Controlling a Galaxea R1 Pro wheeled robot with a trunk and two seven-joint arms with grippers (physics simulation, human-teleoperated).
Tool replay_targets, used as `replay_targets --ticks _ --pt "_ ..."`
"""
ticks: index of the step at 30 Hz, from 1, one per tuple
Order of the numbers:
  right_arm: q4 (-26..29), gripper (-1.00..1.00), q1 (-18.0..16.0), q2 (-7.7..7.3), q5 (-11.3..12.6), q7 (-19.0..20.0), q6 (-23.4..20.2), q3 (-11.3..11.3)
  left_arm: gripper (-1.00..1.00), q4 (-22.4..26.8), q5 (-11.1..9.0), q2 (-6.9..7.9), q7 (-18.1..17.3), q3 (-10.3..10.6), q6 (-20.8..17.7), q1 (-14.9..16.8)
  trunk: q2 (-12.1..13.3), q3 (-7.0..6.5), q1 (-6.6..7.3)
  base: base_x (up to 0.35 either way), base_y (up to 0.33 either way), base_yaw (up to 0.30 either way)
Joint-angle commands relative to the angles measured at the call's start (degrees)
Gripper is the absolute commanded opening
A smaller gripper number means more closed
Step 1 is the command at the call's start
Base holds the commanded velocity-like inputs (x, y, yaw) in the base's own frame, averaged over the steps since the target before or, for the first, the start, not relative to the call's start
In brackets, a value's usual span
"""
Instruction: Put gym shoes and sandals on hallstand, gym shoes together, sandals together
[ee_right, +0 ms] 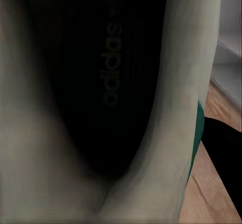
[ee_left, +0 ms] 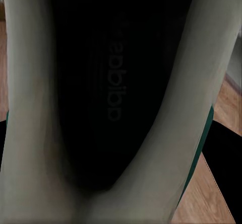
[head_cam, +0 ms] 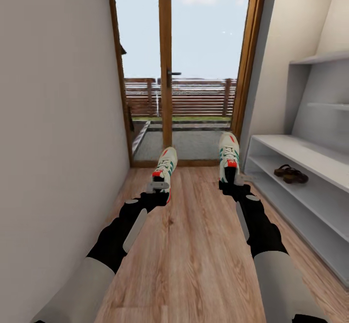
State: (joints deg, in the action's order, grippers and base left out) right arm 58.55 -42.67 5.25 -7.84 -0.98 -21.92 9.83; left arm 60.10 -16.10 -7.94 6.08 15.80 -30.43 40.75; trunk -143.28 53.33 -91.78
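Head view: left claw clamped on one gym shoe, right claw on the other gym shoe, both above the corridor floor; brown sandals on hallstand shelf. Wrist views: dark insoles, white collars, green trim.

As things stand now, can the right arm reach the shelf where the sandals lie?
No, not without driving closer first. The right claw holds a gym shoe, and nothing stands between it and the hallstand. The sandals fill only a small part of that shelf.
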Motion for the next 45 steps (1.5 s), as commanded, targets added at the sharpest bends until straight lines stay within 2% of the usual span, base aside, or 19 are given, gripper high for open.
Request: replay_targets --ticks 1,30,45 --pt "0.08 -1.0 -0.04 0.05 -0.6 0.1 -0.32 0.1 -1.0 0.1 -0.6 0.03 0.51 0.11 -0.24 0.03 -0.03 0.06 -0.02 0.345 0.0 -0.293" --pt "0.08 -1.0 -0.04 0.09 -0.6 0.1 -0.32 0.11 -1.0 0.03 -0.64 0.03 0.51 0.11 -0.24 0.03 -0.03 0.06 -0.02 0.341 0.045 -0.3" --pt "0.08 -1.0 -0.04 0.04 -0.6 0.1 -0.32 0.19 -1.0 0.07 -0.6 0.03 0.51 0.11 -0.24 0.03 -0.03 0.06 -0.02 0.048 0.0 -0.3"
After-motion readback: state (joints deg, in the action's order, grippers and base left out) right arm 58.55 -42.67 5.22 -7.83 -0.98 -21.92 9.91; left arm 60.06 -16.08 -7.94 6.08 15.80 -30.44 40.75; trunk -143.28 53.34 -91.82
